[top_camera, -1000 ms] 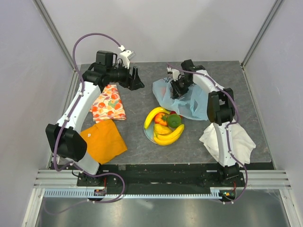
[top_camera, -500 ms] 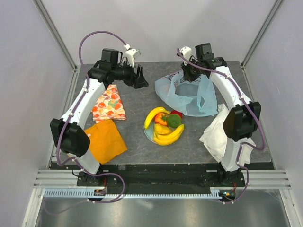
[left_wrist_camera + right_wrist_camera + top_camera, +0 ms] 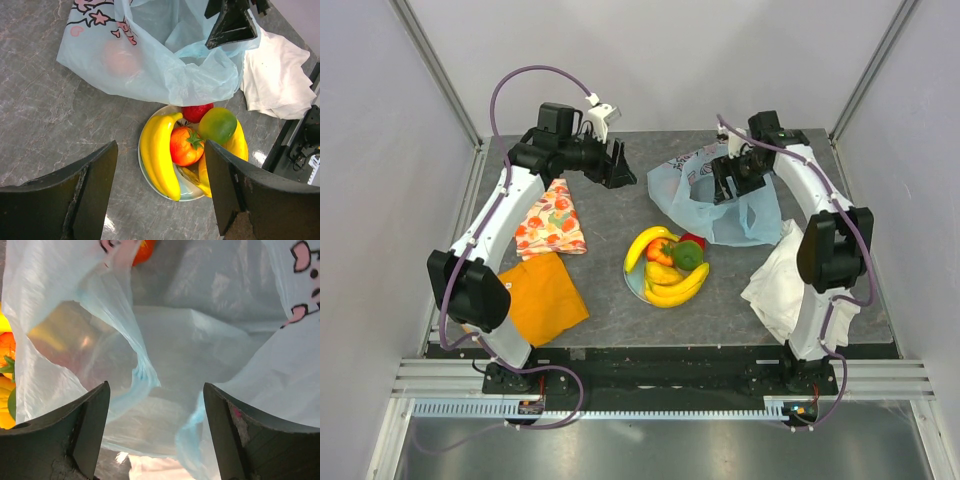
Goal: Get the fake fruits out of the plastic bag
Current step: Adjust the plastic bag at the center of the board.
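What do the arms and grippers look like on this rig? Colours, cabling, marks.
The left arm and right arm match: white link shells, black joint housings, a purple cable looping outside each. The left gripper and right gripper are black, with two flat wedge-shaped fingers, scuffed at the edges. A white mount sits on the left wrist.

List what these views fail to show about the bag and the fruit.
1. Left wrist view: an orange patch shows through the plastic bag; the film blurs its shape.
2. Right wrist view: an orange object is cut off by the top edge and a bag fold.
3. Left wrist view: the plate is mostly covered by the fake fruits.
4. The bag's print is cut by the left wrist view's top edge and is unreadable.
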{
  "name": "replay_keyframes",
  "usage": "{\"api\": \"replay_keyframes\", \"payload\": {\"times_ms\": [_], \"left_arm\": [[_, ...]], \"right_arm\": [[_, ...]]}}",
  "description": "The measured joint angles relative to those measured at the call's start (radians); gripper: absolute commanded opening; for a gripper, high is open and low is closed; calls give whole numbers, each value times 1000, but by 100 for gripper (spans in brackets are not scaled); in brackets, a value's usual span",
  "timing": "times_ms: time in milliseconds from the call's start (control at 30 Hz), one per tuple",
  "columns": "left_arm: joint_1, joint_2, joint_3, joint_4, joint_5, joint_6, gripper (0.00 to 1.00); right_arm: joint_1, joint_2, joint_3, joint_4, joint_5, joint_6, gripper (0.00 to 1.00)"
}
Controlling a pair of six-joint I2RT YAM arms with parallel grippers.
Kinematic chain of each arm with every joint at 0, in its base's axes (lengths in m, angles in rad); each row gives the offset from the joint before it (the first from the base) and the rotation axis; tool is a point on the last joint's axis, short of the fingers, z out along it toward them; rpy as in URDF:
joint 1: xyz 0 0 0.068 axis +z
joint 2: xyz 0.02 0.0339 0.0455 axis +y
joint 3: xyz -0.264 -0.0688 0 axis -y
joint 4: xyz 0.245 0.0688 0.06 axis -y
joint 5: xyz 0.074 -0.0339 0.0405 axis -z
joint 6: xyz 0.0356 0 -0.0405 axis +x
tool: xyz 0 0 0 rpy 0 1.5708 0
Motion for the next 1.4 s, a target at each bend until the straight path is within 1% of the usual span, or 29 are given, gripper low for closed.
{"api": "replay_keyframes", "payload": {"times_ms": [133,233,400,433,467,500,533,600,633,733,867,1067,1100,1133,1200,1233,1267,1300,1333,1367,1400], "left_arm": [[-2,0,0,0,0,0,78],[-5,0,0,0,0,0,78],[-9,0,0,0,-1,0,78],[-10,0,0,0,-1,0,78],[-10,0,0,0,-2,0,78],[-11,0,0,0,-2,0,78],[-13,0,0,0,-2,0,78],[-16,0,0,0,-3,1,78],[-19,0,0,0,-4,1,78],[-27,0,0,0,-12,2,78],[-31,0,0,0,-64,9,78],[-32,0,33,1,-181,30,78],[-32,0,40,1,-193,31,78],[-32,-2,45,3,-205,31,78],[-32,-7,47,7,-211,31,78],[-32,-12,47,7,-211,31,78],[-32,-18,47,7,-211,31,78],[-32,-25,45,8,-211,33,78],[-31,-32,40,11,-208,34,78],[-30,-43,31,12,-203,34,78],[-29,-55,21,12,-197,34,78]], "right_arm": [[-33,-3,-31,-8,-54,54,83],[-33,19,-36,-13,-140,89,82],[-31,75,-43,-17,-284,137,71],[-31,82,-51,-19,-303,147,67],[-31,87,-60,-20,-319,156,54],[-31,89,-68,-21,-331,163,49],[-31,90,-72,-25,-340,167,34],[-31,91,-74,-26,-351,176,9],[-31,91,-72,-24,-356,178,0],[-24,90,-39,-23,-349,180,0],[21,87,77,-6,-331,170,0],[238,76,235,47,-283,133,0],[276,80,258,53,-277,132,3],[315,85,284,61,-264,133,11],[372,100,327,79,-245,138,21],[384,105,339,89,-238,143,40],[392,113,352,97,-230,148,48],[391,118,357,101,-220,155,54],[386,121,357,104,-211,158,67],[377,125,357,105,-202,159,73],[364,129,356,105,-196,154,75]]}}
